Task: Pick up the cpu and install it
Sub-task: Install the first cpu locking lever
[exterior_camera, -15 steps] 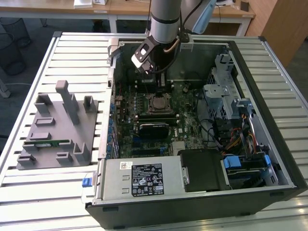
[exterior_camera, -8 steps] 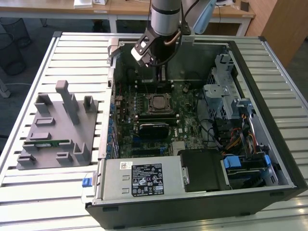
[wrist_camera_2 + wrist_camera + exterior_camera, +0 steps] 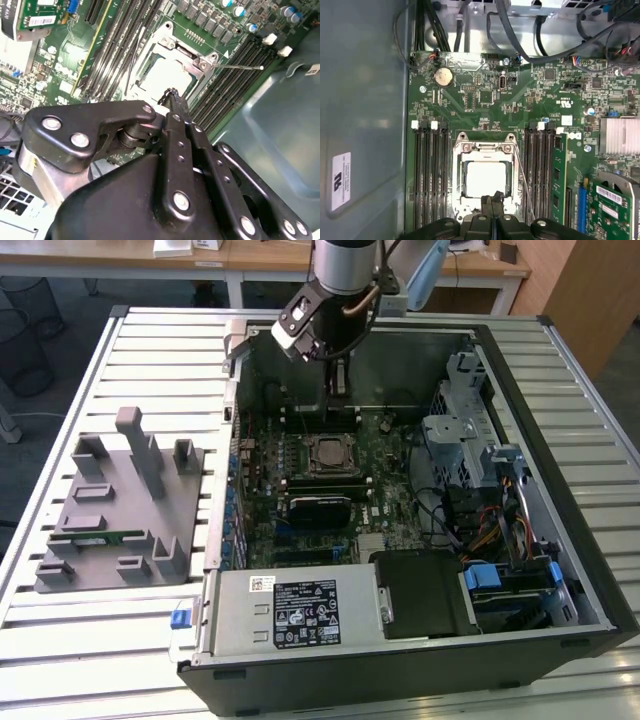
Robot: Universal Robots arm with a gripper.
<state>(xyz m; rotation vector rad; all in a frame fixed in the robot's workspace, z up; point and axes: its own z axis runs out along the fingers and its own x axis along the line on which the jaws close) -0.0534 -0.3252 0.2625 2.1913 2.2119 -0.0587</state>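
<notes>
most of the job looks done, judging by where the chip lies. in the exterior view the gripper point(image 3: 339, 383) hangs over the far part of the open computer case point(image 3: 590, 530), just beyond the socket point(image 3: 329, 453) on the motherboard point(image 3: 385, 485). the grey tray point(image 3: 100, 510) on that view's left carries a green memory stick point(image 3: 95, 537) and no square chip that i can make out. in the second wrist view the jaws are drawn together at their tips with nothing between them, and the gripper point(image 3: 172, 96) sits above the socket's edge. the cpu point(image 3: 162, 75) lies flat inside the metal frame, its pale top facing up. in the first wrist view the cpu point(image 3: 485, 179) sits squarely in the socket between the banks of memory slots, framed by the metal plate. the closed fingertips point(image 3: 488, 202) hover at one side of that frame, and i cannot tell whether they touch it. a thin wire lever point(image 3: 522, 180) runs along the socket's side. whether it is latched down i cannot tell, so locking the chip in may be what remains.
</notes>
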